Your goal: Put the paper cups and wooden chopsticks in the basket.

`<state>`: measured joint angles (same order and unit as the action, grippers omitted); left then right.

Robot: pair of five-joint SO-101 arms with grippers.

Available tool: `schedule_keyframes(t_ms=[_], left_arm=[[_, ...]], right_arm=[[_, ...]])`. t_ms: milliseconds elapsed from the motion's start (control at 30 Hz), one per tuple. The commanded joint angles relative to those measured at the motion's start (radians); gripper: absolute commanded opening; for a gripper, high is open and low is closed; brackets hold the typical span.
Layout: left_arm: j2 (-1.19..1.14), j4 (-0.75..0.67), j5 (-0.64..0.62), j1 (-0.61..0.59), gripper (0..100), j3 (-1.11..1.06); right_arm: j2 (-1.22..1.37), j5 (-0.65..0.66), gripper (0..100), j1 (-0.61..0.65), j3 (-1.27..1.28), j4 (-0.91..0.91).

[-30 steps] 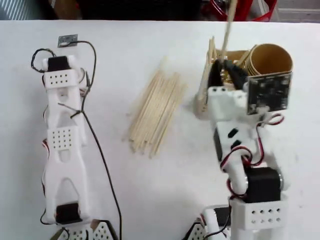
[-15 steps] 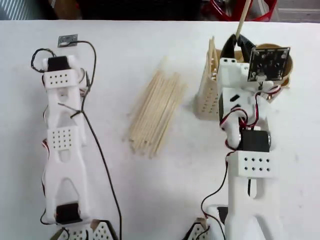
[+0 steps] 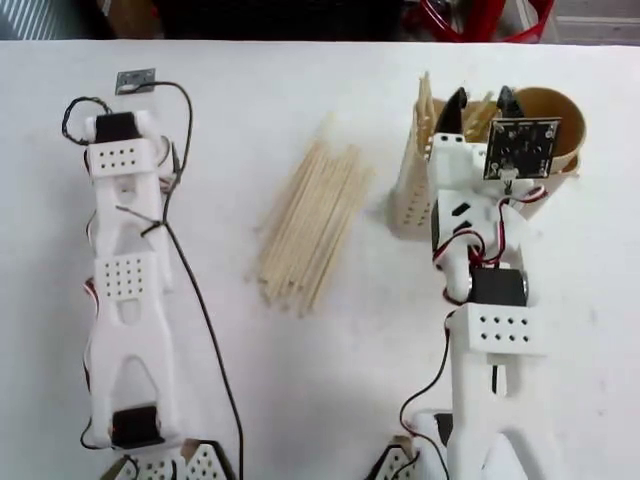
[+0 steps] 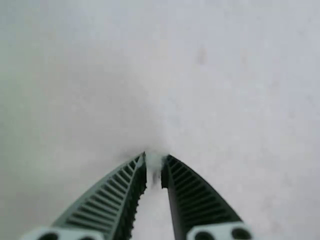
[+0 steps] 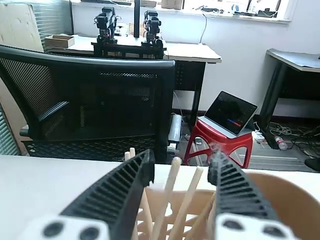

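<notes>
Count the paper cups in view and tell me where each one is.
1. The paper cup stands at the table's far side, in the right part of the basket, partly covered by the right gripper. More could be nested inside it or hidden beneath the arm.

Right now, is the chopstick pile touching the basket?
Apart. The high view shows a strip of bare table between the pile and the basket.

No legible text, number, label or sign in any view.
- Circuit board [image 3: 520, 148] on right arm's wrist: markings too small to read.
- Laptop screen [image 5: 231, 114] on red stool [image 5: 215, 137] in room behind: lit coloured marks, not readable.
</notes>
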<state>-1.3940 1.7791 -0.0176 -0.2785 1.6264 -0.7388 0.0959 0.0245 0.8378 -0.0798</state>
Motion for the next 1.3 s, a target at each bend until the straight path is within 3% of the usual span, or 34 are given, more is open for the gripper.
schedule_keyframes(t_ms=[0, 100, 267, 467, 633, 833, 967, 1133, 1267], left_arm=[[0.065, 0.002, 0.012, 0.015, 7, 0.043], [0.087, 0.006, 0.020, 0.016, 7, 0.043], [0.193, 0.011, 0.100, 0.059, 3, 0.035], [0.329, 0.012, 0.203, 0.150, 3, -0.069], [0.501, 0.012, 0.242, 0.240, 3, -0.328], [0.765, -0.023, 0.379, 0.378, 7, -0.769], [0.796, -0.198, 0.397, 0.409, 16, -0.977], [0.774, -0.462, 0.397, 0.401, 16, -1.122], [0.742, -0.582, 0.399, 0.414, 18, -1.160]], right_arm=[[-0.065, 0.011, 19.7, -0.008, -0.011, -0.058], [-0.191, 0.028, 16.7, -0.008, -0.011, -0.216], [-0.453, 0.222, 1.5, -0.001, -0.011, -0.677], [-0.544, 0.370, 1.8, -0.101, 0.021, -1.112], [-0.535, 0.405, 1.8, -0.205, 0.236, -1.029], [-0.535, 0.399, 1.8, -0.217, 0.519, -0.820], [-0.535, 0.399, 1.8, -0.234, 0.638, -0.696], [-0.535, 0.397, 1.8, -0.298, 0.658, -0.671], [-0.535, 0.397, 1.8, -0.297, 0.684, -0.664]])
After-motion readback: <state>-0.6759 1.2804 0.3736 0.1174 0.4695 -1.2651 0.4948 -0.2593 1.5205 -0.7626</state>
